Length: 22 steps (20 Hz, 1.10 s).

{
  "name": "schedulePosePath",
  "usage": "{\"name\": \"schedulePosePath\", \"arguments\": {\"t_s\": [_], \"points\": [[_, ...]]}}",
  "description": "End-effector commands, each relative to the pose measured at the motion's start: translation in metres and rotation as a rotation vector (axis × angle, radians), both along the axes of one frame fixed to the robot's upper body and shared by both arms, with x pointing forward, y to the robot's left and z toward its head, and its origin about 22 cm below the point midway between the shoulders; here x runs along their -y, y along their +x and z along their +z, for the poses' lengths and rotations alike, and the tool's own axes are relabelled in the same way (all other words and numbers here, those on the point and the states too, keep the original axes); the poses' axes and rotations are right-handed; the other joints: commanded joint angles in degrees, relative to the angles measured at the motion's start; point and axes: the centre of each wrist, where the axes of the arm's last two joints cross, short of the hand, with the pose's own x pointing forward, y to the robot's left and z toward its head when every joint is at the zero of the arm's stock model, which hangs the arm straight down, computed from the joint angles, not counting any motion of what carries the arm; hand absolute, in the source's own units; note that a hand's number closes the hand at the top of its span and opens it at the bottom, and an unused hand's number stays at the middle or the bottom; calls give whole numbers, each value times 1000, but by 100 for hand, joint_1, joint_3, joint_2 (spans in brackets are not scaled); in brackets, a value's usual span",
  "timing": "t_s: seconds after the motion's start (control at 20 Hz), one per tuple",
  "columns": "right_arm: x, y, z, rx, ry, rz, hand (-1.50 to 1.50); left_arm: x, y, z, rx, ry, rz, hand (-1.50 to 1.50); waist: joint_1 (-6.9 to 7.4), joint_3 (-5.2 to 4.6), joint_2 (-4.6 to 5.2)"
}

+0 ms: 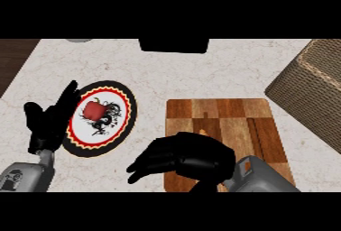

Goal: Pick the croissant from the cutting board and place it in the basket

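Fingers (143, 166) of the right hand (193, 155) are stretched out to the left, past the left edge of the board. Only a tiny orange bit of the croissant peeks out at the far side of the hand. The rest is hidden under the black hand. The croissant is on the cutting board (233, 113), on its near left part. It is not in the basket.

The cutting board is brown wood with light and dark stripes. It lies on the pale stone counter (200, 76), near the middle. The grey right arm (263, 178) comes in from the near edge, over the near right corner of the board.

The basket (313, 85) is brown and woven. It sits to the far right of the board, well apart from the hand.

On the left is a round plate (128, 106) with a black rim and a red and yellow zigzag ring. A red thing (93, 109) lies on it. What it is cannot be told.

The left hand (43, 124) rests at the left edge, just beside the plate. Its fingers are straight, close together and pointing up, and they hold nothing.

A dark block (174, 45) sits at the far edge of the counter.
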Motion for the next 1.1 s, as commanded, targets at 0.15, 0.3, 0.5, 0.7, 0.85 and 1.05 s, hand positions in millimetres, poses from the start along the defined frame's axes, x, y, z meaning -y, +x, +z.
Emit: {"name": "schedulePosePath", "arguments": {"t_s": [0.15,0.3,0.5,0.7,0.85,1.05], "points": [[-84,-60,5,116,-201,-24,-150,-22,7,14,-10,-31,15,0,-266,6,-44],[-96,-66,39,245,-399,-76,-150,-24,7,9,-16,-26,4,0,-308,-11,-95],[-95,-41,71,564,-611,-278,-150,-31,7,2,-29,-3,27,0,-361,-19,-101],[-115,-45,116,613,-699,-399,-150,-30,13,3,-27,-11,34,0,-343,-9,-72],[-117,-26,144,577,-811,-374,-150,-24,16,14,-11,-21,11,0,-294,0,-56],[-116,-6,148,488,-976,-299,-150,-19,15,13,-16,-37,7,0,-329,3,-67]]}}
